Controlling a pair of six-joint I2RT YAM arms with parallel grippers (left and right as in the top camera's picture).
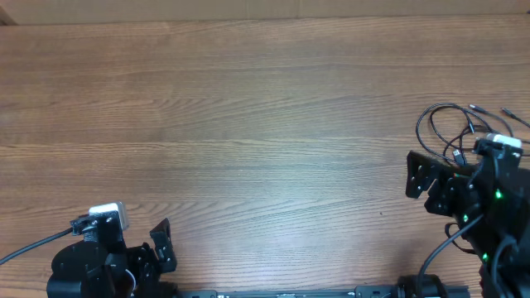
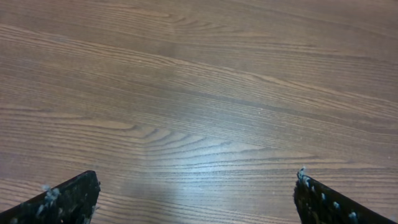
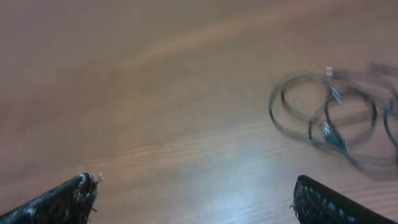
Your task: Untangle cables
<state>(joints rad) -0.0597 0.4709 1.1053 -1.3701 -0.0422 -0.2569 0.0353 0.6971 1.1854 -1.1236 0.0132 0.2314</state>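
Far right — cables [image 1: 451,134] (black loops)

The table [image 2: 199,74] is evenly lit, with faint glare seen at the left wrist view's lower edge; the cables [image 3: 326,130] are smeared by blur.

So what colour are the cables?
The cables are black with little silvery plug ends. The overhead view shows them best; the right wrist view is blurry.

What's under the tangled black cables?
Only the wooden table shows beneath the cables. In the overhead view the right arm covers the tangle's lower edge, so that part is unseen.
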